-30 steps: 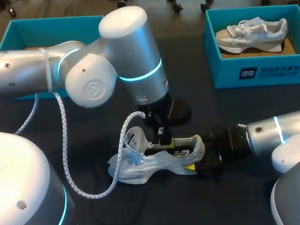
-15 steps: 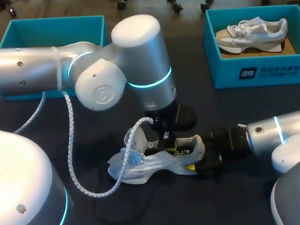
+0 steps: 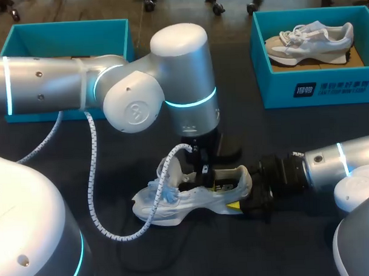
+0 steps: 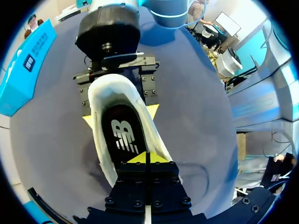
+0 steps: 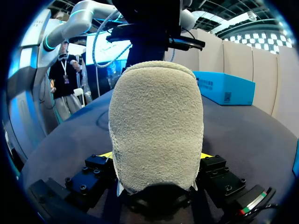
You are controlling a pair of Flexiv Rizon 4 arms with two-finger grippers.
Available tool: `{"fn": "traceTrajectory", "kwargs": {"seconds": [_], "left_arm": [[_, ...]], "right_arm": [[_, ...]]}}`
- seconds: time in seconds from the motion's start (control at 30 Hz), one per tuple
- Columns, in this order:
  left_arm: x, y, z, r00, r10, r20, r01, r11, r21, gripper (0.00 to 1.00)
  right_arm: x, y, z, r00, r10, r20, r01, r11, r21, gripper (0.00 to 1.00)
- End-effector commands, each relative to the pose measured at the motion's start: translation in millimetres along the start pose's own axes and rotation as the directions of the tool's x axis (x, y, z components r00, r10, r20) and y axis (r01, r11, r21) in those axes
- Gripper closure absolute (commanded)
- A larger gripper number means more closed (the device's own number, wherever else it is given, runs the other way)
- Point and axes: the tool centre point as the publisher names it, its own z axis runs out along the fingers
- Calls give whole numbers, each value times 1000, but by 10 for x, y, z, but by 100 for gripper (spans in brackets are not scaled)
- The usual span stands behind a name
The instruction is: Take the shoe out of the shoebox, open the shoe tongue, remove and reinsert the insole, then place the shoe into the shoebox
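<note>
Head overhead; wrists close, probably facing across shared shoe (image 3: 190,201).

Shoe (image 3: 193,199) on the surface (image 3: 285,243), near its middle, toe toward my left, heel toward my right.

Right claw (image 3: 244,204) at the heel, coming in from the right; the heel sits between its fingers, touched on both sides.

Left claw (image 3: 204,172) directly over the shoe's opening, pointing down into it. Its tips are just at the insole (image 4: 122,135), which lies inside the shoe; contact possible, cannot tell.

Far right corner: right shoebox (image 3: 316,88), second shoe (image 3: 308,41) inside it.

Far left corner: left shoebox (image 3: 65,33), behind the left arm.

Both boxes well apart from the shoe on the surface.
</note>
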Motion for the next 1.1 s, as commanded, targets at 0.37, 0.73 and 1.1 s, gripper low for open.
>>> {"fn": "traceTrajectory", "kwargs": {"seconds": [0.37, 0.73, 1.1], "left_arm": [[142, 164, 195, 999, -36, -38, 36, 999, -14, 100], [180, 256, 321, 997, -49, -65, 49, 999, 1, 79], [73, 242, 465, 997, -64, 43, 65, 998, -20, 64]], "right_arm": [[-7, -3, 21, 1000, 0, 2, 0, 1000, 3, 100], [-7, -3, 21, 1000, 0, 2, 0, 1000, 3, 100], [-7, -3, 21, 1000, 0, 2, 0, 1000, 3, 100]]}}
